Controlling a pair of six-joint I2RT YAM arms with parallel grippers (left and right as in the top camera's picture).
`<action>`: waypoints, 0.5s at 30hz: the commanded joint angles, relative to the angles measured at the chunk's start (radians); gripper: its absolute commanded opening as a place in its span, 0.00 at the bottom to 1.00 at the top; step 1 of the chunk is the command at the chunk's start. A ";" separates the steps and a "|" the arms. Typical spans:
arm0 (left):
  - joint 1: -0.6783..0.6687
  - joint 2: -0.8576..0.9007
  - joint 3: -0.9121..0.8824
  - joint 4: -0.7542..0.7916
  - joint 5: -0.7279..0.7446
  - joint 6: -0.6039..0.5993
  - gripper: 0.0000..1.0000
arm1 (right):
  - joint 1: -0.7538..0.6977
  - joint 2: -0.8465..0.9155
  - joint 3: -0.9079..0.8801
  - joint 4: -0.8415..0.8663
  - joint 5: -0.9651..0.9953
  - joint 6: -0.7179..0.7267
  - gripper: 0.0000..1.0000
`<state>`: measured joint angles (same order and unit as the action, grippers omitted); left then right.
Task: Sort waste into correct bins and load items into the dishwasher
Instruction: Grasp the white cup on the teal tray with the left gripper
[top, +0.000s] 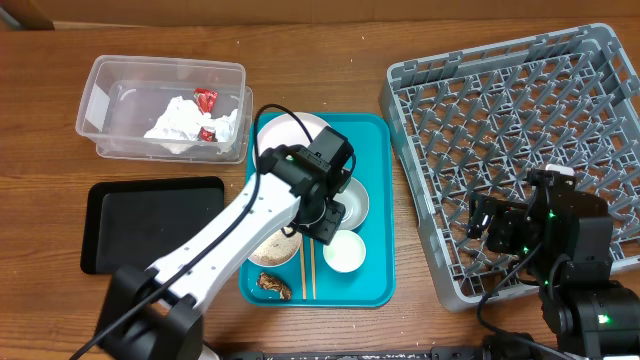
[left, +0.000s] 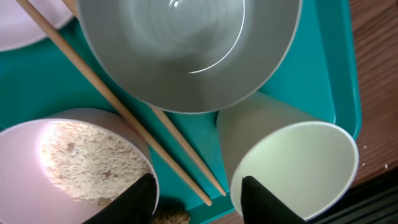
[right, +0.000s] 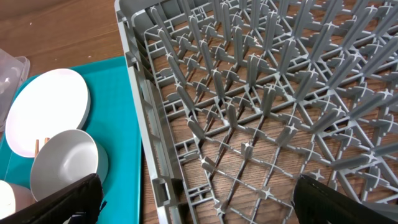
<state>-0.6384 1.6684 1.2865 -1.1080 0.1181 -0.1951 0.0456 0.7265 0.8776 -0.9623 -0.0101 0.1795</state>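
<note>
On the teal tray (top: 375, 150) are a white plate (top: 290, 133), a grey bowl (top: 355, 203), a pale bowl of rice (top: 272, 252), a white cup (top: 344, 251) and a brown food scrap (top: 274, 285). My left gripper (top: 325, 222) hovers open over them. In the left wrist view its fingers (left: 198, 202) straddle the gap between the rice bowl (left: 81, 155) and the cup (left: 292, 162), below the grey bowl (left: 186, 50). The clear tub (top: 110, 95) holds the crumpled napkin (top: 185, 122) and red wrappers (top: 205, 98). My right gripper (top: 490, 225) is open and empty over the grey dish rack (right: 261, 93).
The black tray (top: 150, 222) lies left of the teal tray. Wooden chopsticks (top: 307, 268) lie on the teal tray between the rice bowl and the cup, and show in the left wrist view (left: 124, 112). The rack's left wall (right: 140, 112) stands close beside the teal tray (right: 124, 155).
</note>
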 joint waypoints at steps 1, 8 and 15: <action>-0.004 0.088 -0.009 0.002 0.084 -0.008 0.39 | 0.000 -0.010 0.021 -0.002 0.010 0.000 1.00; -0.004 0.158 -0.009 0.011 0.171 -0.007 0.31 | 0.000 -0.010 0.021 -0.006 0.010 0.000 1.00; -0.003 0.153 -0.005 0.001 0.171 -0.007 0.04 | 0.000 -0.010 0.021 -0.006 0.010 0.000 1.00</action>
<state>-0.6384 1.8214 1.2816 -1.0988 0.2642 -0.2054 0.0460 0.7265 0.8776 -0.9695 -0.0101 0.1795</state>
